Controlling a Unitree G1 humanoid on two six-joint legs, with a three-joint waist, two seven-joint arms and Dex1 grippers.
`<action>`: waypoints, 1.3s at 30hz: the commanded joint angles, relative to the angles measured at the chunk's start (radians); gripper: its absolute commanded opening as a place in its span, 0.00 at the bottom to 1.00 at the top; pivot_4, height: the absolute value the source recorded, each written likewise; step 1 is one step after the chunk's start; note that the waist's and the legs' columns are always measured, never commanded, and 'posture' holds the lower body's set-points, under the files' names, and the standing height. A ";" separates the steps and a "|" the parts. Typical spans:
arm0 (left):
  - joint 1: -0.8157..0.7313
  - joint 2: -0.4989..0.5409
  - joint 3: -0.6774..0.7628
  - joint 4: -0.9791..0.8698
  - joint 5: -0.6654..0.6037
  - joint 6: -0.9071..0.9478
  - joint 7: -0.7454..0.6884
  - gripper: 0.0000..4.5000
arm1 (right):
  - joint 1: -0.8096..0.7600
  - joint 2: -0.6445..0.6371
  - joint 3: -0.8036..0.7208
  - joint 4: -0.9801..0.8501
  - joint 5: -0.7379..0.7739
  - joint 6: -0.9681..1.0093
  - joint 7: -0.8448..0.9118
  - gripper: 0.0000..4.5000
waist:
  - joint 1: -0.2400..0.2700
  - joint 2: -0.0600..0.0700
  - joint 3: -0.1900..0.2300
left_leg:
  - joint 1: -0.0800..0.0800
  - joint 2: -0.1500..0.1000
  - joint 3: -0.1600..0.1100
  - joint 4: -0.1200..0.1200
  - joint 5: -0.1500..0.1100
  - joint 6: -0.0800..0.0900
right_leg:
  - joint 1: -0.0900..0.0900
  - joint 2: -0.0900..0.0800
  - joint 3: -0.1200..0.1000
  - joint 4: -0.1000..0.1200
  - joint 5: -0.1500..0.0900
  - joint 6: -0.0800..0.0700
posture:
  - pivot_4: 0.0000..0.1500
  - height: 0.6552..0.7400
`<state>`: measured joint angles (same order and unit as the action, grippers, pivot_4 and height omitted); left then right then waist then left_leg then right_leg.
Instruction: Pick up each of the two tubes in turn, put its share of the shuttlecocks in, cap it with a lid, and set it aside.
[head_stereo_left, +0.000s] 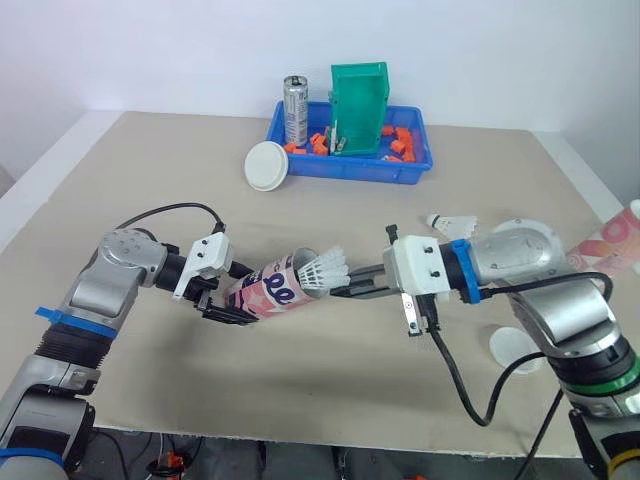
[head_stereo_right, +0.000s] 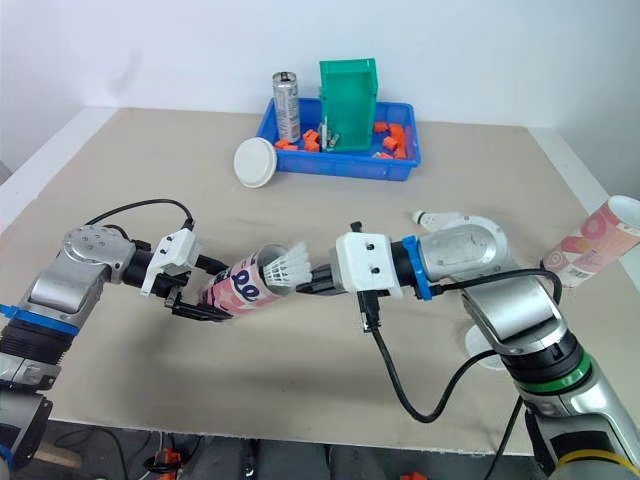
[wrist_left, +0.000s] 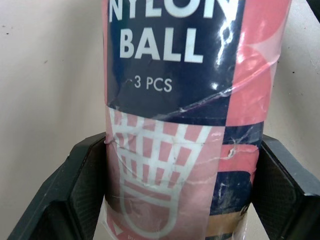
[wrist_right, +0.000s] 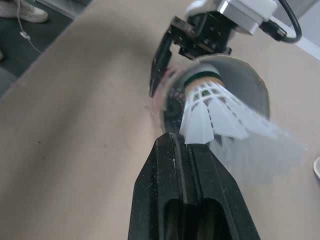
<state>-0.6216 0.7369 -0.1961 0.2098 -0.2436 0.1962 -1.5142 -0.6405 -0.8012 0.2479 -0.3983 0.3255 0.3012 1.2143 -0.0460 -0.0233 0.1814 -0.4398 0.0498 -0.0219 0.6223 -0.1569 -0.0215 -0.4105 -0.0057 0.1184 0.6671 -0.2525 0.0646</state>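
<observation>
A pink and navy tube (head_stereo_left: 268, 290) lies tilted above the table, its open mouth facing right. My left gripper (head_stereo_left: 226, 300) is shut on its lower body, and the left wrist view shows the fingers (wrist_left: 82, 185) pressing both sides of the tube (wrist_left: 180, 100). A white shuttlecock (head_stereo_left: 325, 268) sits cork-first in the mouth. My right gripper (head_stereo_left: 346, 290) is shut on the rim of the shuttlecock (wrist_right: 220, 112), as the right wrist view shows. A second pink tube (head_stereo_right: 590, 240) stands at the table's right edge. Another shuttlecock (head_stereo_left: 450, 221) lies on the table behind my right arm.
A white lid (head_stereo_left: 267, 165) leans against the blue tray (head_stereo_left: 410, 168) at the back, which holds a green bin (head_stereo_left: 358, 108), a metal can (head_stereo_left: 295, 108) and orange parts. Another white lid (head_stereo_left: 515, 348) lies under my right forearm.
</observation>
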 joint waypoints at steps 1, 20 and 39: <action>-0.008 0.014 0.023 -0.034 -0.015 0.002 0.000 0.85 | -0.024 0.005 -0.022 -0.011 0.007 -0.011 0.010 0.00 | 0.000 0.000 0.000 | 0.000 0.000 0.000 0.000 0.000 0.000 | 0.000 0.000 0.000 0.000 0.000 0.000 | 1.00 0.95; -0.007 0.010 0.023 -0.030 -0.016 -0.001 -0.002 0.85 | 0.290 -0.073 -0.478 0.244 0.037 0.125 -0.279 0.50 | 0.003 -0.002 -0.001 | 0.000 -0.001 -0.001 0.000 0.000 0.000 | 0.001 -0.001 -0.001 0.000 0.000 0.000 | 1.00 0.95; -0.009 0.007 0.022 -0.021 -0.010 -0.006 0.003 0.85 | 0.127 0.029 -0.372 0.785 -0.157 -0.048 -0.423 0.50 | -0.011 0.000 0.000 | 0.002 -0.001 0.001 0.001 0.001 0.001 | 0.002 0.001 0.003 0.000 0.003 0.003 | 1.00 0.95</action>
<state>-0.6246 0.7299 -0.1969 0.2177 -0.2433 0.1946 -1.5128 -0.4738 -0.7702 -0.1194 0.3511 0.1837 0.2846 0.7993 -0.0567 -0.0237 0.1812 -0.4381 0.0492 -0.0208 0.6233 -0.1564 -0.0209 -0.4089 -0.0050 0.1211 0.6673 -0.2485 0.0696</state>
